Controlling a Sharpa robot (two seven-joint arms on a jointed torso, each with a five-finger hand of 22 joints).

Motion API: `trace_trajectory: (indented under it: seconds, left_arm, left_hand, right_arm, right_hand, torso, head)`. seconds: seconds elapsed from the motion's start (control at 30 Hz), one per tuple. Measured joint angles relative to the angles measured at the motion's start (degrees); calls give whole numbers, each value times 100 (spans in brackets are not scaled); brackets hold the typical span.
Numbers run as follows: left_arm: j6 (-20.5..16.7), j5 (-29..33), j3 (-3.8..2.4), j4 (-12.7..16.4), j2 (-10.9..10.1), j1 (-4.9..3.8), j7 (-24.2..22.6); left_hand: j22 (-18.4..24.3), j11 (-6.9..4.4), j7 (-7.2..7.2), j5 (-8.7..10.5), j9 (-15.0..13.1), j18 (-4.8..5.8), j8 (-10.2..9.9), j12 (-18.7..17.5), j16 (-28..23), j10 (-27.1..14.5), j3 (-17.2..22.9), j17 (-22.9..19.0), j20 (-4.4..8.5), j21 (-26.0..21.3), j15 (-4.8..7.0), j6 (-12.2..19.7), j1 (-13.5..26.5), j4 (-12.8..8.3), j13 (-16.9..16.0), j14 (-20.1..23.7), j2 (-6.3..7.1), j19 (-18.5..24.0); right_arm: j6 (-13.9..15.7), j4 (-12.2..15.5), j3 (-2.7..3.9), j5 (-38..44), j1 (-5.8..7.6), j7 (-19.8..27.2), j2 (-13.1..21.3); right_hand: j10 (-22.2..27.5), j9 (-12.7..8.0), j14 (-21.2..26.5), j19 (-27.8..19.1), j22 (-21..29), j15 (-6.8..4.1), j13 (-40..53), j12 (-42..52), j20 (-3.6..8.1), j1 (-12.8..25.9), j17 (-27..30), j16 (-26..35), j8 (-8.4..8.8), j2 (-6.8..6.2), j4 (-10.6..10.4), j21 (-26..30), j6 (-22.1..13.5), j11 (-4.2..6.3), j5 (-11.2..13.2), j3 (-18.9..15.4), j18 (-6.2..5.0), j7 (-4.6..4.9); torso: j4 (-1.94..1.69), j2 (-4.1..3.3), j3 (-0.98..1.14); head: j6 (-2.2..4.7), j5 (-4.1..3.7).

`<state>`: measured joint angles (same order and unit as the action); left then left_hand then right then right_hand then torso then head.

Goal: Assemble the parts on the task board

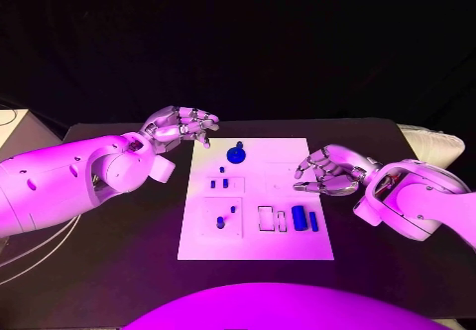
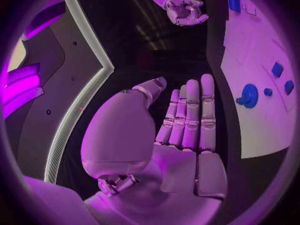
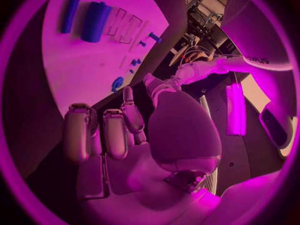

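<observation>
left hand (image 1: 181, 128): fingers loosely curled in the head view, straight and side by side in its wrist view (image 2: 187, 120), holding nothing; it hovers over the black table (image 1: 119, 275) just off the far left corner of the board (image 1: 256, 244). right hand (image 1: 332, 172): fingers partly curled, apart, empty, at the board's right edge about midway along; its wrist view shows the fingers (image 3: 106, 132) bent with nothing between them. on the board: a round blue part (image 1: 236, 154) near the far edge, five small pegs (image 1: 219, 183) left of centre, a thick cylinder (image 1: 298, 219) and a thin rod (image 1: 314, 221) side by side near the right edge.
</observation>
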<state>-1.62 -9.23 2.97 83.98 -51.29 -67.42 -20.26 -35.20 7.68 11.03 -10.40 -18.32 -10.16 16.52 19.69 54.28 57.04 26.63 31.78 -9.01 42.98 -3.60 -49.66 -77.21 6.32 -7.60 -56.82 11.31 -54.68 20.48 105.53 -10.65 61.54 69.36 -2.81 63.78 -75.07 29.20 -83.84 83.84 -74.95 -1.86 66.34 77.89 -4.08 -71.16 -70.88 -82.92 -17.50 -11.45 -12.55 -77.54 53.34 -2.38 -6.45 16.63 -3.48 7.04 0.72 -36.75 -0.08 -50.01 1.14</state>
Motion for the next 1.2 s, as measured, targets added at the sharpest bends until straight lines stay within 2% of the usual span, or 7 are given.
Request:
trace_trajectory:
  seconds: [0.07, 0.17, 0.23, 0.47, 0.67, 0.97, 1.2]
  left_arm:
    - [0, 0, 0, 10, -9, 8, -1]
    - [-1, 0, 1, 29, -22, 20, -3]
    - [-2, 0, 2, 43, -25, 25, -3]
    - [0, 0, 4, 108, -34, 54, -9]
    - [7, 0, 4, 131, -54, 64, -13]
    - [27, 0, 4, 126, -57, 67, -16]
    - [39, 0, 4, 124, -61, 68, -16]
  left_hand:
    - [0, 0, 0, 0, 0, 0, 0, 0, 0, 0, 0, 0, 0, 0, 0, 0, 0, 0, 0, 0, 0, 0]
    - [0, 0, 0, 0, 0, 0, 0, 0, 0, 0, 0, 0, 0, 0, 0, 0, 0, 0, 0, 0, 0, 0]
    - [0, 0, 0, 0, 0, 0, 0, 0, 0, 0, 0, 0, 0, 0, 0, 0, 0, 0, 0, 0, 0, 0]
    - [0, 0, 0, 0, 0, 0, 0, 0, 0, 0, -16, 0, 0, 0, 0, 0, 0, 16, -5, 0, 0, 0]
    - [0, 0, 0, 0, 0, 0, 0, 0, 0, 0, -16, 1, 0, 0, 0, 0, 0, 16, -5, 0, 0, 0]
    - [0, 0, 0, 0, 0, 0, 0, 0, 0, 0, -31, 1, 0, 0, 0, 0, 0, 31, -5, 0, 0, 0]
    - [0, 0, 0, 0, 0, 0, 0, 0, 0, 0, -31, 1, 0, 0, 0, 0, 0, 31, -4, 0, 0, 0]
  right_arm:
    - [-66, 31, -14, -37, 15, -194, 173]
    - [-141, 86, -51, -47, 22, -474, 384]
    - [-169, 125, -75, -34, 23, -626, 468]
    - [-171, 240, -120, 194, -45, -1107, 570]
    - [-100, 240, -146, 418, -238, -1374, 488]
    - [-37, 156, -148, 587, -383, -1573, 163]
    - [-41, 99, -150, 605, -505, -1671, 17]
  right_hand:
    - [-288, 0, 0, 0, 0, 0, 500, 262, 0, -12, -320, -139, -1, -12, -134, -69, -1, 17, -75, -135, 0, -2]
    - [-518, 0, 0, 0, 0, 0, 824, 466, 0, -79, -403, -257, -63, -78, -253, -151, -20, 30, -77, -339, 0, -21]
    - [-584, 0, 0, 0, 0, 0, 860, 533, 0, -139, -408, -311, -84, -48, -351, -204, -29, 20, -162, -455, 0, -30]
    - [-601, -40, 0, -1, 1, 0, 861, 553, 0, -236, -408, -333, -112, 7, -405, -265, -31, 23, -488, -652, 87, -31]
    - [-601, -64, 1, -1, 2, 0, 861, 552, 0, -289, -407, -333, -112, 60, -381, -265, -31, 23, -599, -715, 87, -31]
    - [-618, -89, 1, -1, 2, 0, 860, 552, -1, -312, -406, -380, -112, 36, -405, -312, -31, 6, -643, -806, 87, -31]
    - [-641, -113, 1, -1, 3, 0, 860, 552, -1, -209, -406, -403, -112, 89, -421, -361, -31, 24, -763, -960, 87, -31]
  torso:
    - [8, 7, 3]
    - [23, 13, 4]
    - [25, 14, 4]
    - [24, 17, 1]
    - [24, 16, -3]
    - [24, 10, -4]
    - [26, 6, -4]
  head:
    - [0, -30]
    - [0, -69]
    - [0, -102]
    - [0, -161]
    - [0, -162]
    - [0, -141]
    - [0, -144]
